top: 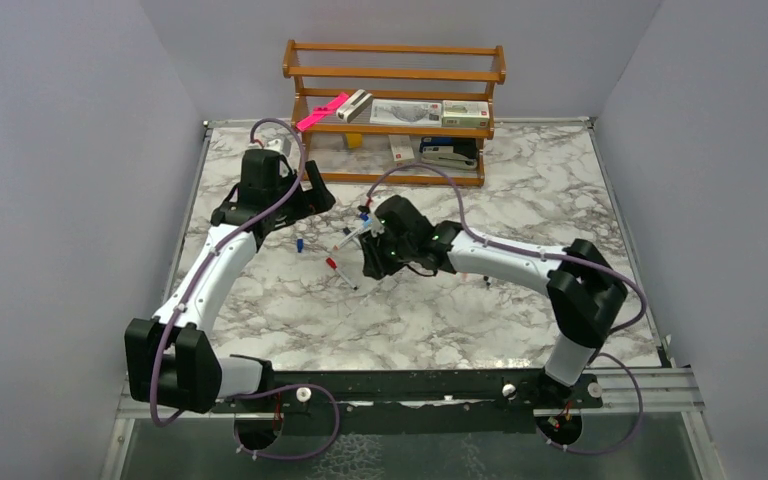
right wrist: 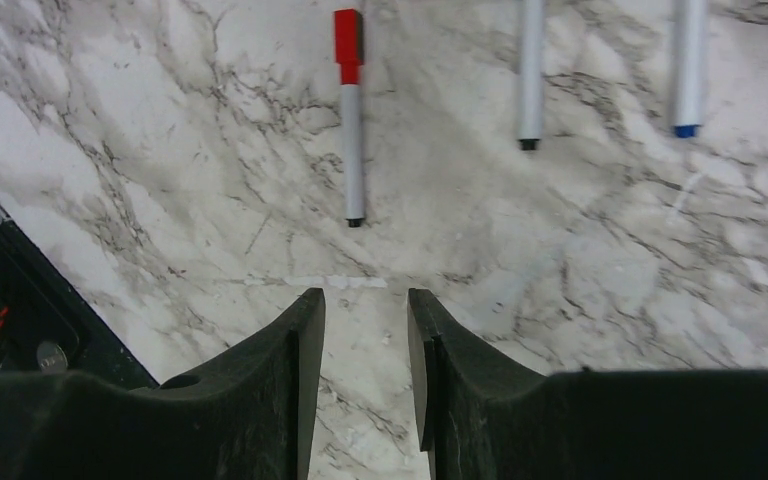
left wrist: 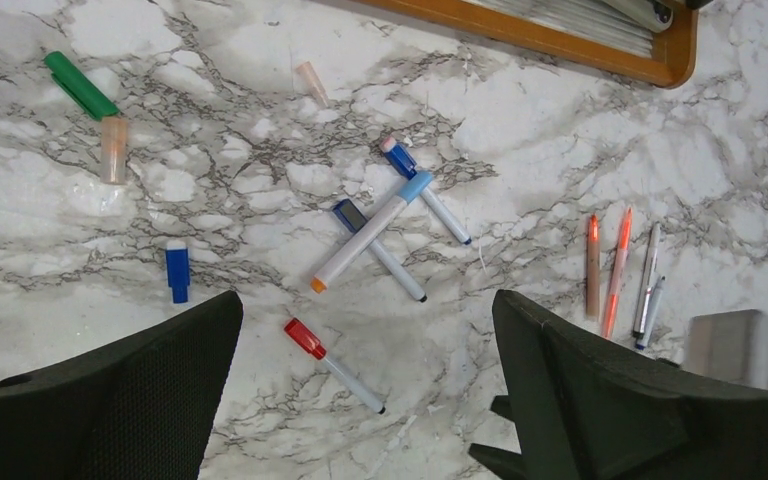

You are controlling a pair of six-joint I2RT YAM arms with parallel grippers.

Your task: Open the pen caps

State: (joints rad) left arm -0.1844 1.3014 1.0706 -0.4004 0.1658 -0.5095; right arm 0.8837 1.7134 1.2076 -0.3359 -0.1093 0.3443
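My left gripper [left wrist: 368, 300] [top: 310, 197] hangs wide open over the marble, holding nothing. Below it lies a white pen with a red cap [left wrist: 332, 365]. Three more capped pens lie crossed just beyond: one light-blue-capped [left wrist: 370, 230], one dark-blue-capped [left wrist: 378, 250], one blue with a pink end [left wrist: 425, 190]. A loose blue cap [left wrist: 177, 271] lies to the left. A green cap [left wrist: 80, 85] and an orange see-through cap [left wrist: 113, 148] lie farther left. My right gripper [right wrist: 365, 295] [top: 368, 262] is open by a narrow gap, empty, just short of the red-capped pen [right wrist: 350, 115].
A wooden rack [top: 390, 100] stands at the back with boxes, a pink bar [top: 322, 112] and a black stapler [top: 450, 152]. Several thin orange and grey pens [left wrist: 616, 270] lie by the left gripper's right finger. A black rail [right wrist: 20, 290] edges the table.
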